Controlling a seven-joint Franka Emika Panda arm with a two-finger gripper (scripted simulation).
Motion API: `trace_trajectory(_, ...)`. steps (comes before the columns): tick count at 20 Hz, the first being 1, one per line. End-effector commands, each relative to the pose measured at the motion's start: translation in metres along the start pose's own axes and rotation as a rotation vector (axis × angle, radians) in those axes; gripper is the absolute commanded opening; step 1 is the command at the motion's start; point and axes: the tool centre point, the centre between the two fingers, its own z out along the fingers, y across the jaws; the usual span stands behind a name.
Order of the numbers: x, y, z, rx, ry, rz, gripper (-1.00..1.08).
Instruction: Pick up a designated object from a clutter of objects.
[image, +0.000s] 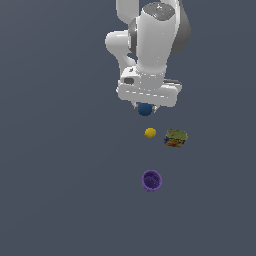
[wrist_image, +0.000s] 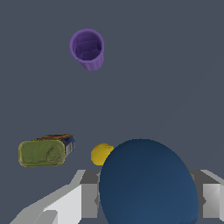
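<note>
Wrist view is showing the blue ball (wrist_image: 146, 183) sitting right between our gripper (wrist_image: 146, 199) fingers (wrist_image: 87, 199), filling the gap, so we are reading the gripper as clamped on it. Exterior view is showing the same ball (image: 145, 109) tucked directly under the hand (image: 145, 106), and whether it is touching the floor we cannot tell. We are seeing the yellow ball (image: 150, 133), the green box (image: 175, 138) and the purple cup (image: 152, 180) lying apart from it. We are judging the next move as a straight lift, the ball being centred in the grip with no sideways offset
</note>
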Motion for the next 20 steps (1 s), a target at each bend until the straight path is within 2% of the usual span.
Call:
trace_trajectory(1,-0.012,-0.021,-0.021,-0.001,0.001,0.001,-1.00)
trace_trajectory(11,-0.053,-0.099,-0.097,0.002,-0.001,-0.001,-1.00)
trace_trajectory(20,-0.070,-0.138,-0.133,0.005,-0.002,-0.001,-1.00)
